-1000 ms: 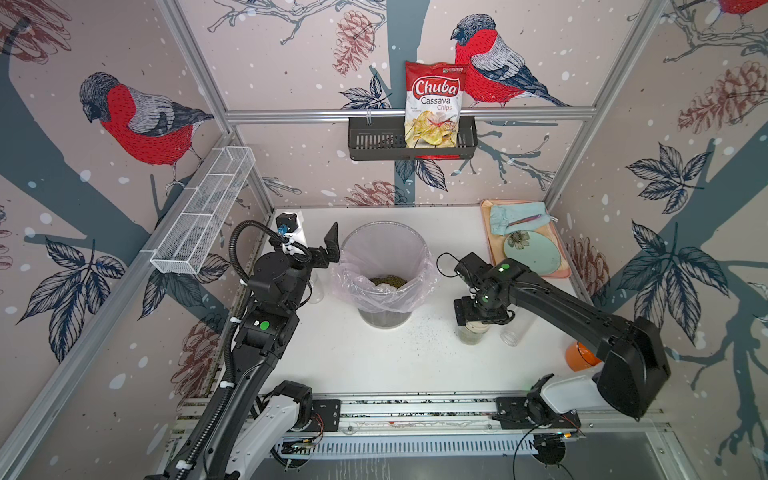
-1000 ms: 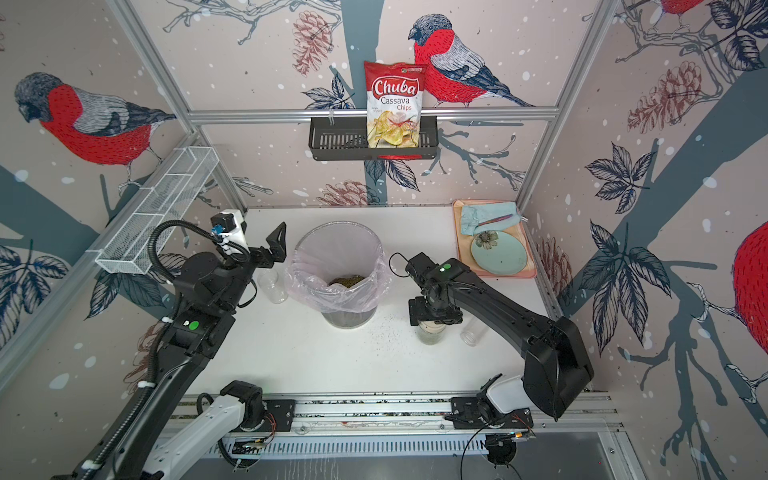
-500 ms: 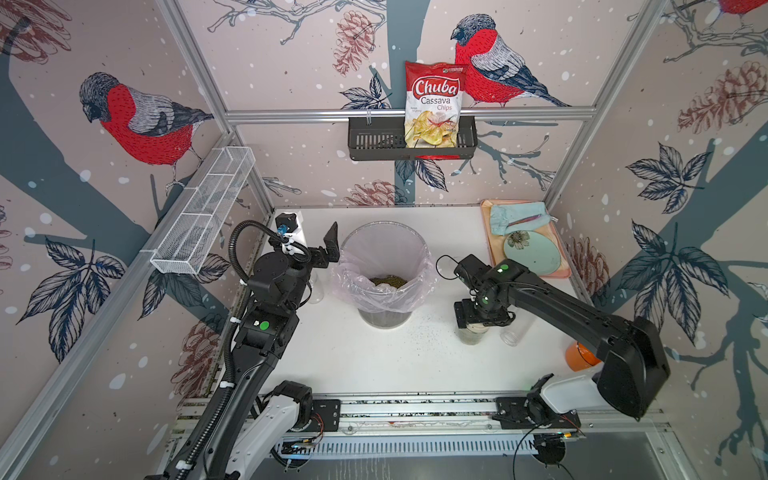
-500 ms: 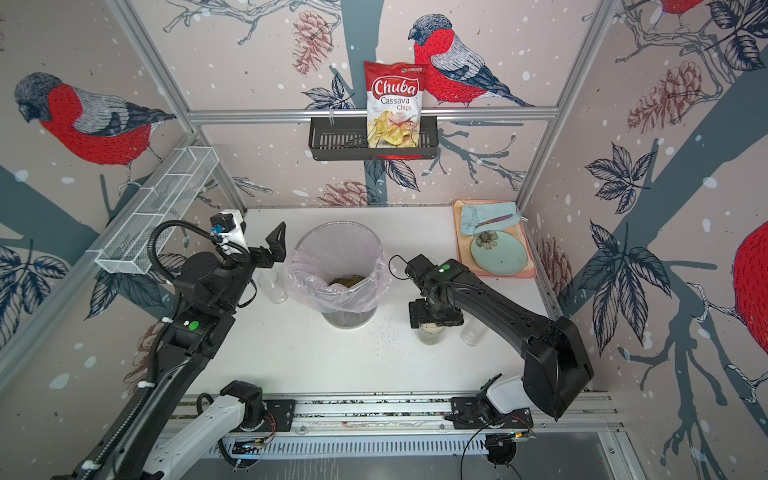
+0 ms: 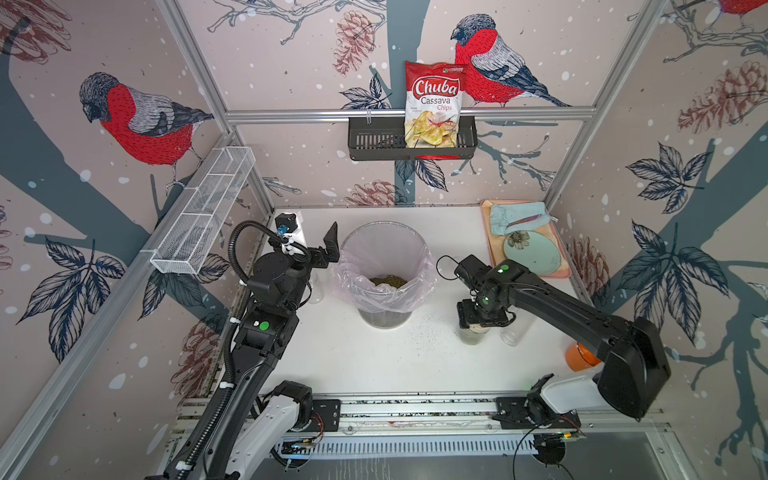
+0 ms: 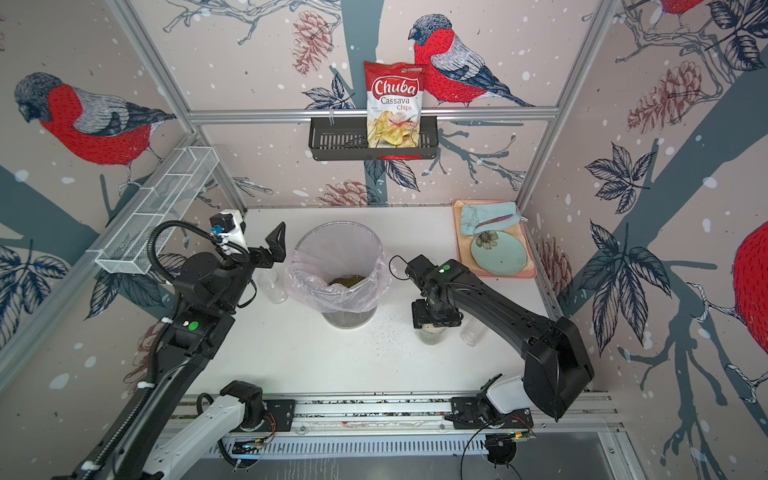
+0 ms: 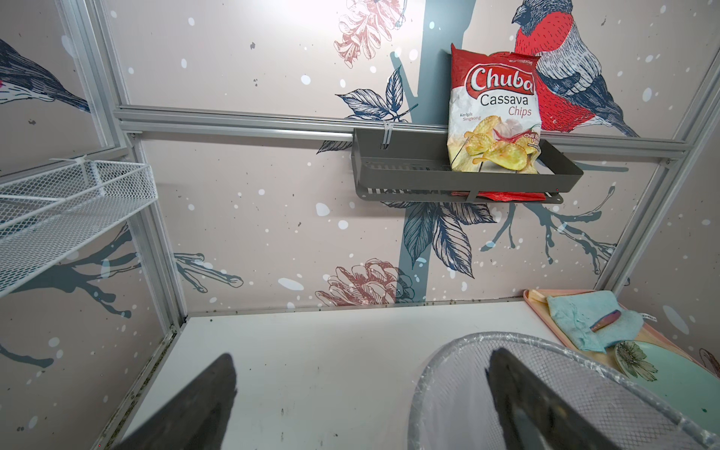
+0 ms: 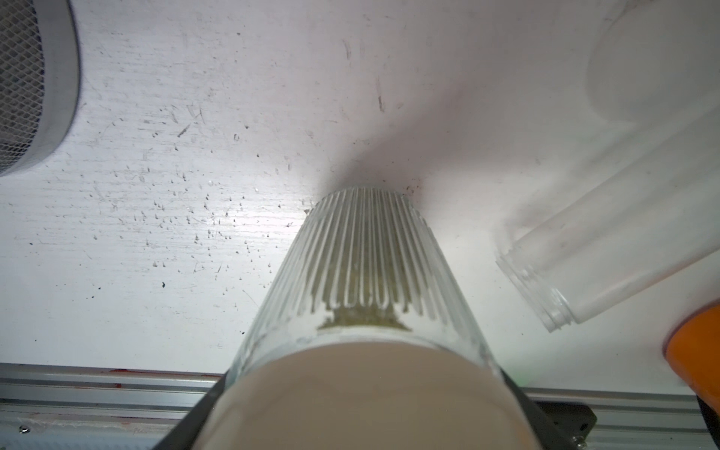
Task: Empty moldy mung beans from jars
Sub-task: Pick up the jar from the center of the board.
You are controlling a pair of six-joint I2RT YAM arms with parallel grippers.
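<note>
On the right gripper (image 8: pixel 364 374) the fingers (image 8: pixel 187 432) sit against either side of the cream lid (image 8: pixel 366 409) of the ribbed glass jar (image 8: pixel 362 253). They touch it, but I cannot tell whether they truly pinch. The jar stands upright on the white surface (image 8: pixel 272 78), olive mung beans (image 8: pixel 362 321) showing through the ribs. An empty tube jar (image 8: pixel 607 249) lies just beside it, with the orange mug (image 8: pixel 697 350) near.

The left gripper (image 7: pixel 360 356) has its fingers wide apart and holds nothing, raised by the rim of the pink-lined mesh bin (image 5: pixel 384 226), which has beans in it.

Risks:
- A hold on the lid alone may slip or twist loose, dropping the glass.
- A sideways swing could roll the tube jar.
- The scattered grains (image 5: pixel 417 330) could let the base skid.
</note>
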